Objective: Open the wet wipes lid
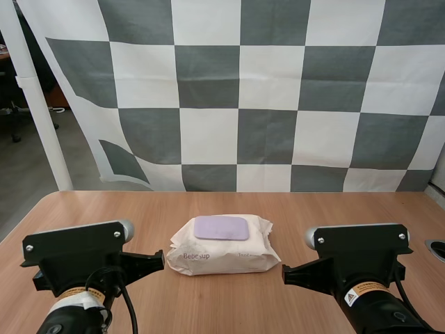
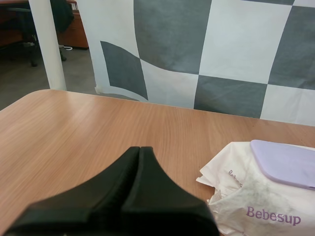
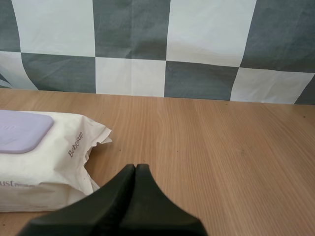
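**Nearest:** left fingers (image 2: 139,153), clenched into one dark wedge and holding nothing, near the pack's left end.
**Opposite:** right fingers (image 3: 135,169), likewise pressed together and empty, near the pack's right end.
**Between them:** wet wipes pack (image 1: 224,256), lying flat on the desk (image 1: 83,209), touched by neither arm.
**On its top:** lilac lid (image 1: 221,227), lying flat, apparently closed.
**Progress:** nothing done; approaching, gripping and lifting the lid all remain.
**Hard to make out:** the lid's tab and hinge side, and some of the pack's print.
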Robot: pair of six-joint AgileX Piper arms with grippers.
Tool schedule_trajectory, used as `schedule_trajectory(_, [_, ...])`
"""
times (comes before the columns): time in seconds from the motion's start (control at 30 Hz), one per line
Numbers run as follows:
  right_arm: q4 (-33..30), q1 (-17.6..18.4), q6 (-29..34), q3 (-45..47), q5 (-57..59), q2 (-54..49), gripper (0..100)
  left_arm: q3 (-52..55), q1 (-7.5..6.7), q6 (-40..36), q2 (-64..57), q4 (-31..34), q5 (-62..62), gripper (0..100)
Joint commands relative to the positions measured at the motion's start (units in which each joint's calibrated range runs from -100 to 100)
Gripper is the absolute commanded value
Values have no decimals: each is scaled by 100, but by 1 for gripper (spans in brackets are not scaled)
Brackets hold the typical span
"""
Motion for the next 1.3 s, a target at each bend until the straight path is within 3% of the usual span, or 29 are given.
schedule_trajectory(0.0, [0, -3, -3, 0, -2, 4, 0, 0, -65, 0, 0, 0, 2, 0])
schedule_trajectory(0.17, [0, -3, -3, 0, -2, 4, 0, 0, -245, 0, 0, 0, 2, 0])
schedule_trajectory(0.6, [0, -3, -3, 0, -2, 4, 0, 0, -252, 0, 0, 0, -67, 0])
schedule_trajectory(0.77, [52, -3, -3, 0, -242, 4, 0, 0, -252, 82, 0, 518, -608, 0])
schedule_trajectory(1.0, [39, -3, -3, -1032, -58, 4, 0, -680, -252, 229, 0, 1144, -801, 0])
schedule_trajectory(1.27, [0, -3, -3, -2294, -84, 4, 0, -2117, -252, 229, 0, 1289, -202, 0])
